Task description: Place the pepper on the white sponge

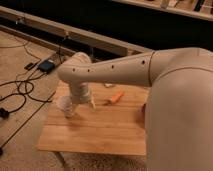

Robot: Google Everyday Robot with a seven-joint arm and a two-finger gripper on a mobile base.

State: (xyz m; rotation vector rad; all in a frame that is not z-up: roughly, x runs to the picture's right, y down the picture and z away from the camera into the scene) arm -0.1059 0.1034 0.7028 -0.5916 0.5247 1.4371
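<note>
Lying near the gripper (pixel 86 103), the pepper (pixel 116 97) seems untouched.

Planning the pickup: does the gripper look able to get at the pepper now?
Probably yes: the gripper hangs over the table beside the white cup, and only bare wood separates it from the pepper nearby.

A bare wooden table (pixel 100 131) stands on a beige carpet (pixel 17 60). Black cables (pixel 19 93) trail across the carpet on the left, near a small dark box (pixel 47 66). Behind the table, a long pale rail (pixel 102 43) runs along a dark wall (pixel 125 20).
</note>
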